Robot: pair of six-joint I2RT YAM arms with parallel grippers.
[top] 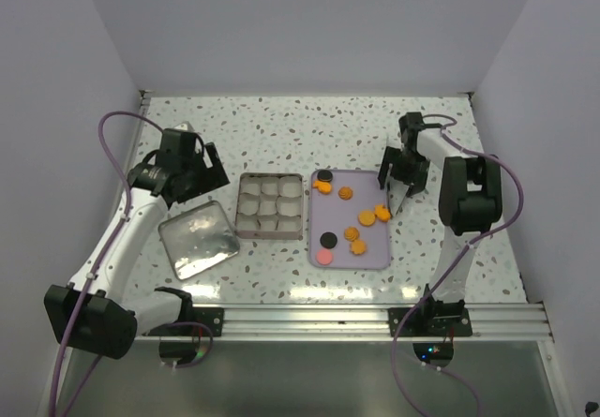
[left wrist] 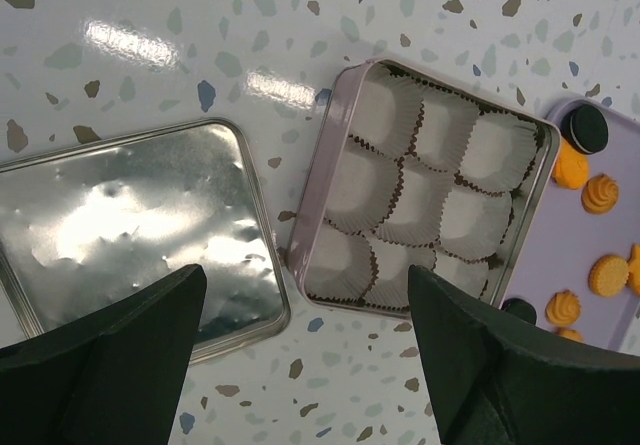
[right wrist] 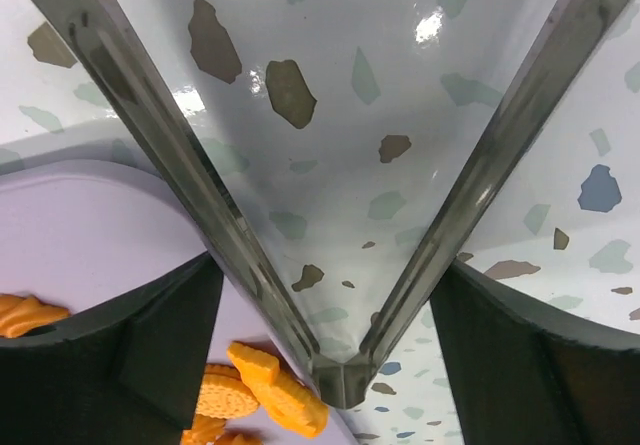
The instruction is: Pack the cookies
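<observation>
You've got the right gripper (top: 399,188) spread wide around a clear V-shaped tool (right wrist: 330,215) (can't tell if it's pinched) and the left gripper (left wrist: 302,360) spread and empty, so come down squarely on one of the cookies (top: 366,218) on the lilac tray (top: 375,250).

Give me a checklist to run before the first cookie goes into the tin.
1. Tin open, lid off and lying beside it: ok.
2. Cups seated in the tin, all empty: ok.
3. Cookies loose on the tray, none stacked out of reach: ok.
4. Left gripper open and empty: ok.
5. Right gripper ready to pick: cannot tell. Its fingers stand wide apart, with a clear V-shaped piece between them, and the grip on it is unclear.
6. Right gripper above a cookie: not ok. It sits at the tray's right edge.
</observation>
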